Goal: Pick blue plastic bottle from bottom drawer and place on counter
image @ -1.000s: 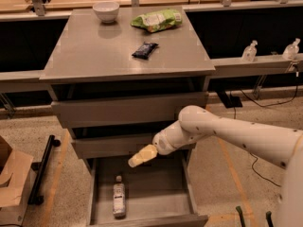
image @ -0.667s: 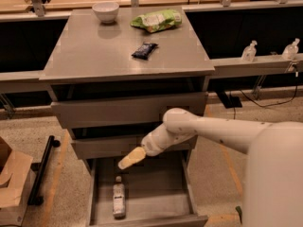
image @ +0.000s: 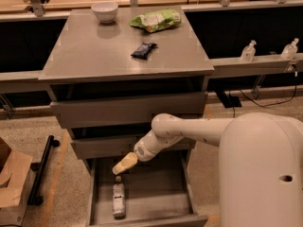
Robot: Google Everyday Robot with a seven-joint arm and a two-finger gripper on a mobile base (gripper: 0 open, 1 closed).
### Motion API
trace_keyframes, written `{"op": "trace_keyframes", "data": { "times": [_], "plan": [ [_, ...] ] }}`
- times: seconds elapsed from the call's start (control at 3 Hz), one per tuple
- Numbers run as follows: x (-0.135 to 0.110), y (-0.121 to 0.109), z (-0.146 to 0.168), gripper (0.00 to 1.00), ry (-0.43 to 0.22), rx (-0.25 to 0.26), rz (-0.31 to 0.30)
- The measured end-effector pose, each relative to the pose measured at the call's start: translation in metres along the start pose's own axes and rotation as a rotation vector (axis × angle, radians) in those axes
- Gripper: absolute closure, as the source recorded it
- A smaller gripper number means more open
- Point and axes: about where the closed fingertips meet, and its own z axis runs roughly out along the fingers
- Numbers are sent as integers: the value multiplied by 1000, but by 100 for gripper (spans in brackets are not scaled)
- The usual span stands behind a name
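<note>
Just below gripper [image: 118, 168]: blue plastic bottle [image: 118, 200], white-capped.

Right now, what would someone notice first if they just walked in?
The big white robot arm reaching in from the right, with its gripper hanging just above the blue plastic bottle that lies in the open bottom drawer. Next, the grey counter above, carrying a white bowl, a green bag and a small dark packet.
</note>
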Motion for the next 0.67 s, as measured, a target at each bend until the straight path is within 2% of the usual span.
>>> {"op": "trace_keyframes", "data": {
  "times": [0.33,0.67],
  "plan": [
    [0,0,0,0,0,1,0],
    [17,-21,37,0,30,-16,87]
  ]
}}
